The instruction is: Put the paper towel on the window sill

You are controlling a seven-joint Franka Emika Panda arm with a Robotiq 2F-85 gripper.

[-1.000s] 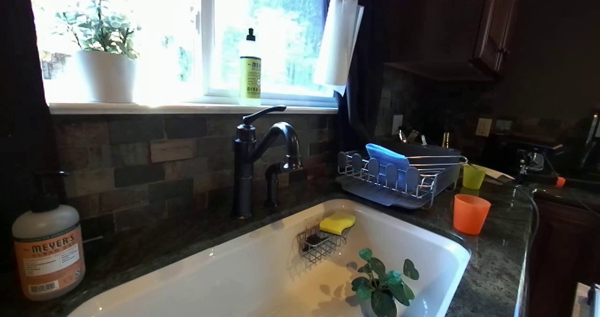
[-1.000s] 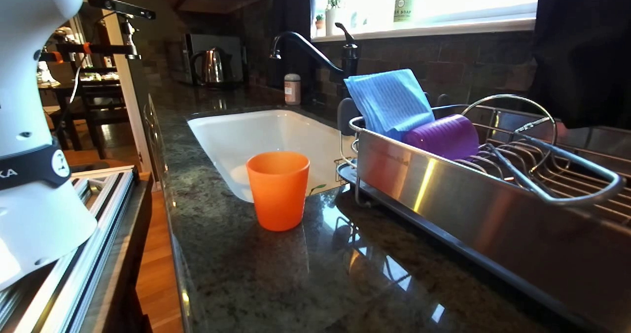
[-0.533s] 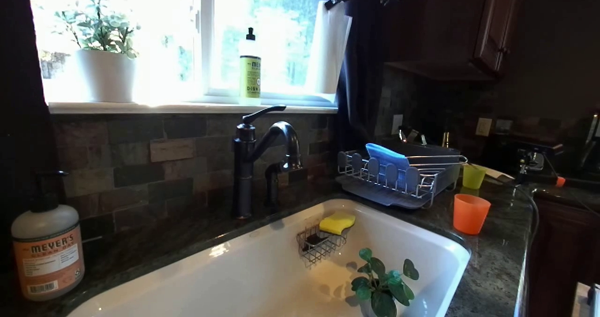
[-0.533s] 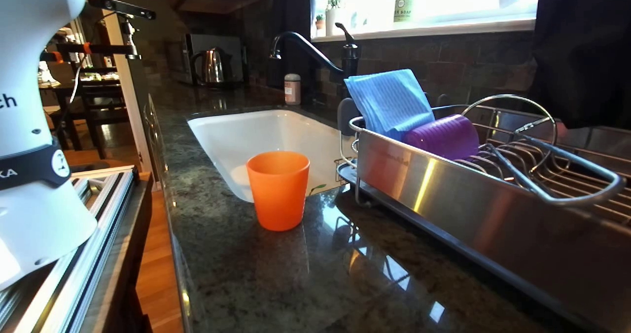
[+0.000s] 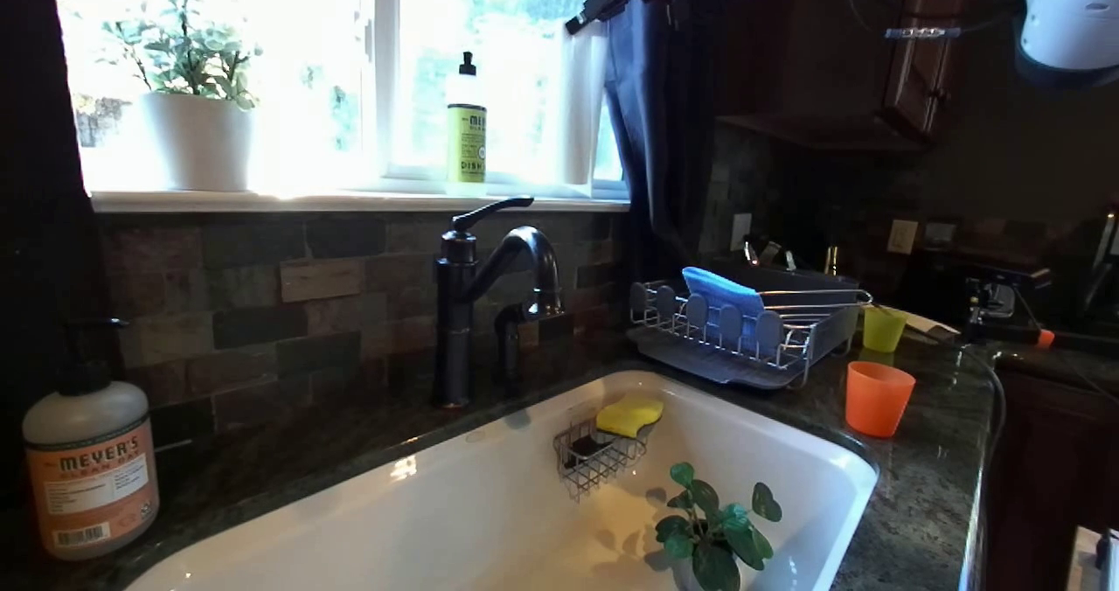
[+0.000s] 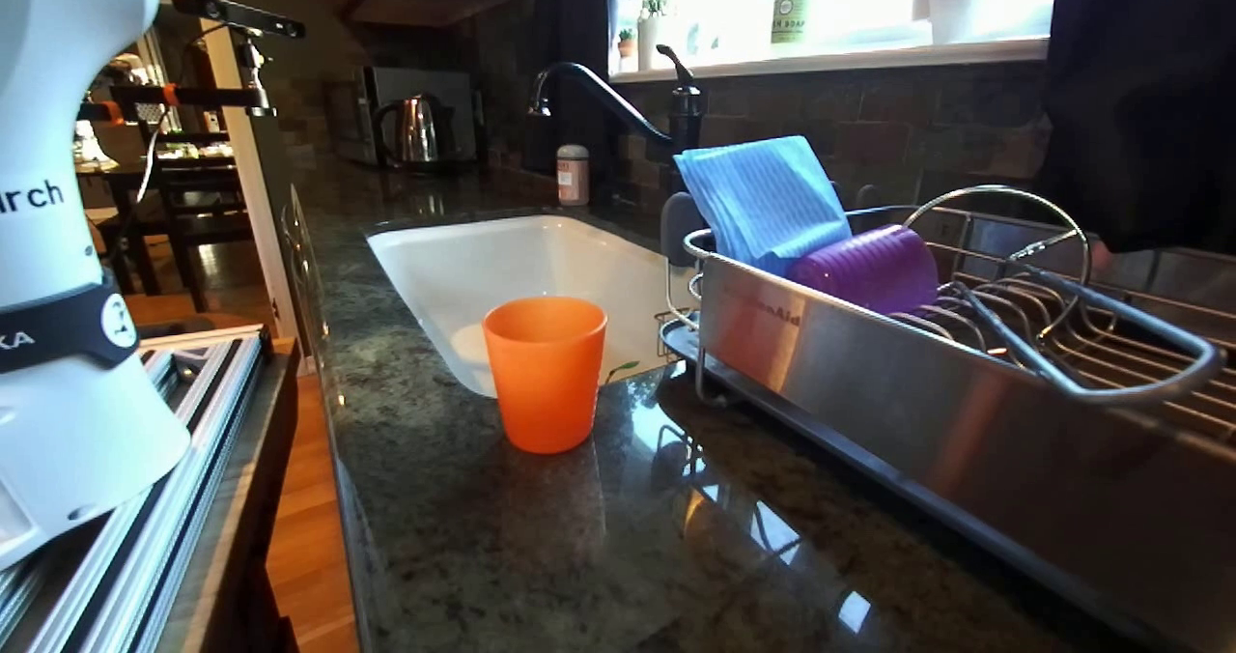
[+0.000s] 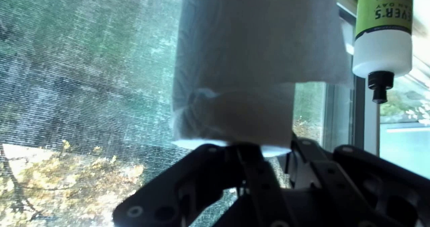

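Note:
The paper towel (image 5: 579,110) is a white roll, nearly upright in front of the window's right pane. My gripper (image 5: 574,26) is shut on its top edge. In the wrist view the gripper's fingers (image 7: 271,148) pinch the roll's wall, and the paper towel (image 7: 248,59) hangs from them with a loose sheet end. The pale window sill (image 5: 350,202) runs under the window. The roll's bottom is at or just above the sill's right part; I cannot tell whether it touches. An exterior view also shows the lower roll (image 6: 990,1) over the sill (image 6: 869,59).
A green-yellow bottle (image 5: 468,136) stands on the sill left of the roll, and a white plant pot (image 5: 199,141) is further left. A dark curtain (image 5: 651,136) hangs right of the roll. The faucet (image 5: 455,311), sink (image 5: 367,521) and dish rack (image 5: 743,320) lie below.
The gripper and paper towel have moved left and down, close to the sill. The roll has gone from tilted to nearly upright. More of the arm now shows at the top.

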